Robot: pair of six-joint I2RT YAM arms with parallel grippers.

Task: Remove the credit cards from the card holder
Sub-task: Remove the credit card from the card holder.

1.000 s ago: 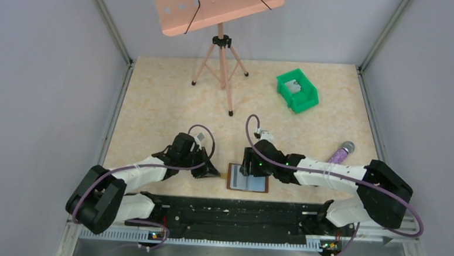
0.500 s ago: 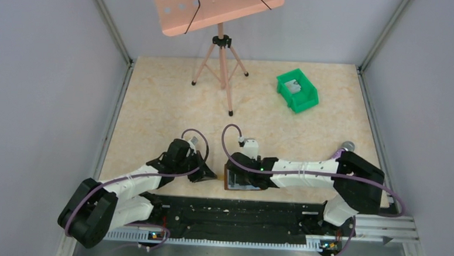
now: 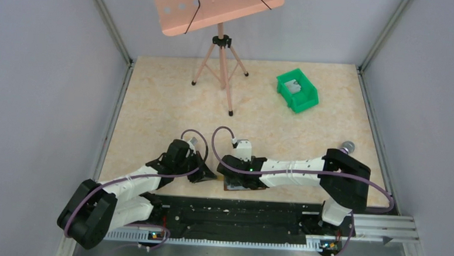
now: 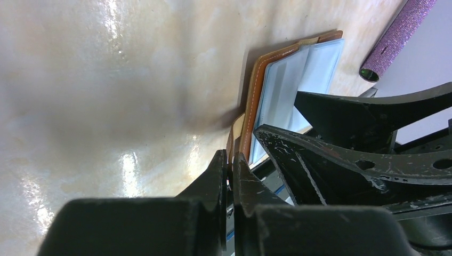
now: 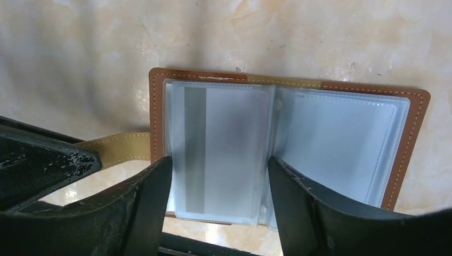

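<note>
Card holder point(image 5: 197, 75) open flat at near edge of table point(image 3: 155, 101) | credit card point(image 5: 226, 149) inside tab-side panel point(image 5: 175, 138) | left gripper point(image 4: 230, 165) clamped on side tab point(image 5: 125, 146) | right gripper point(image 5: 217, 170) spread, fingers straddling that panel

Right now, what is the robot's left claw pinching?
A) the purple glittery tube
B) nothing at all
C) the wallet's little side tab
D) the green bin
C: the left gripper is closed on the tan side tab sticking out from the open card holder, as both wrist views show.
</note>
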